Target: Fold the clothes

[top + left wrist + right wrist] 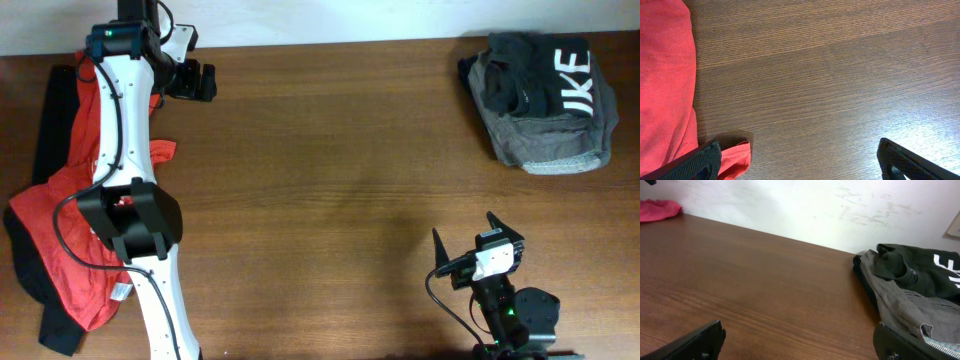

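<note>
1. A crumpled red cotton T-shirt [60, 225] lies at the left edge of the brown wooden table [320, 180], partly under the left arm.
2. A folded dark T-shirt with white lettering [545, 75] sits far right, on top of a grey garment with a ribbed hem [550, 150].
3. The left gripper [203, 82] hangs released at the far left, jaws wide, beside the red cloth.
4. The right gripper [470, 235] is also released, near right, well apart from the dark shirt.
</note>
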Robot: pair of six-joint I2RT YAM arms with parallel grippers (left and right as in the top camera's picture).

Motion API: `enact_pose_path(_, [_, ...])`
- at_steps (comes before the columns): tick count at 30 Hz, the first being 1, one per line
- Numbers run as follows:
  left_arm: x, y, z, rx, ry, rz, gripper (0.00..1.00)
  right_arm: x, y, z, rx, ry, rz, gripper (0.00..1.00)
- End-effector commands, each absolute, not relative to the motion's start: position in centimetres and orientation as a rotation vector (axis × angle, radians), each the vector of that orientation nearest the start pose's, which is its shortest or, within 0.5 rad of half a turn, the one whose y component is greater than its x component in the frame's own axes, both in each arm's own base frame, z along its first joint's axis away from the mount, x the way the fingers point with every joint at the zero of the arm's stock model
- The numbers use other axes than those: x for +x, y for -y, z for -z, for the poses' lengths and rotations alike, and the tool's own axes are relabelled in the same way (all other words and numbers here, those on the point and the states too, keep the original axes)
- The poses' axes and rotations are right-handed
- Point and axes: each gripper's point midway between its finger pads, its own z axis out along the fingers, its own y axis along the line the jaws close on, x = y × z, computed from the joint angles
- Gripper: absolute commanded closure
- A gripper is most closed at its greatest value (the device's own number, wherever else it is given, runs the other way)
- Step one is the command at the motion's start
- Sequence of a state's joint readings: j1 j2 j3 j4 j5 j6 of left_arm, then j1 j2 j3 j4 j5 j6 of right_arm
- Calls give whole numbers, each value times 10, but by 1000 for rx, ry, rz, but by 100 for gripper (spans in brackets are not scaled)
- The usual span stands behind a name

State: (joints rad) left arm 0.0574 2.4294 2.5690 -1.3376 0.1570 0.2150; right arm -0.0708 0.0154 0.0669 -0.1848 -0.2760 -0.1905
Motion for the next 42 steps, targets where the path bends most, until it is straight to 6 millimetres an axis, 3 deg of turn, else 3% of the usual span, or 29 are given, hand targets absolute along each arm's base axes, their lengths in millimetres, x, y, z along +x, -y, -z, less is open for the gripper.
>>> enact_pose_path(1, [543, 1, -157, 252, -2727, 162, 1, 238, -29, -157, -292, -1669, -35, 1])
enact_pose_path(3, [541, 8, -174, 269, -2694, 158, 1, 238, -29, -157, -292, -1669, -35, 1])
enact_pose_path(6, [534, 23, -216, 308, -2611, 149, 1, 238, -29, -157, -292, -1669, -35, 1])
enact_pose_path(9, [515, 43, -280, 357, -2483, 139, 1, 238, -29, -157, -292, -1669, -35, 1])
enact_pose_path(11, [497, 48, -337, 369, -2357, 86, 1, 238, -29, -157, -292, -1669, -35, 1])
enact_pose_path(15, [481, 51, -410, 360, -2134, 60, 1, 238, -29, -157, -292, -1669, -35, 1])
enact_pose_path(18, [477, 50, -450, 347, -1972, 37, 1, 238, -29, -157, -292, -1669, -35, 1])
enact_pose_path(21, [468, 49, -465, 336, -1852, 22, 1, 238, -29, -157, -292, -1669, -35, 1])
enact_pose_path(24, [457, 48, -452, 330, -1779, 14, 1, 238, -29, -157, -292, -1669, -35, 2])
enact_pose_path(27, [437, 42, -413, 317, -1740, 1, 1, 238, -29, -157, -292, -1669, -35, 1])
enact_pose_path(33, [390, 31, -326, 297, -1756, -15, 1, 238, -29, -157, -292, -1669, -35, 2])
enact_pose_path(34, [364, 29, -287, 293, -1755, -17, 1, 238, -29, -157, -292, -1669, -35, 1])
enact_pose_path(42, [310, 28, -216, 290, -1705, -24, 1, 238, -29, -157, -292, -1669, -35, 1])
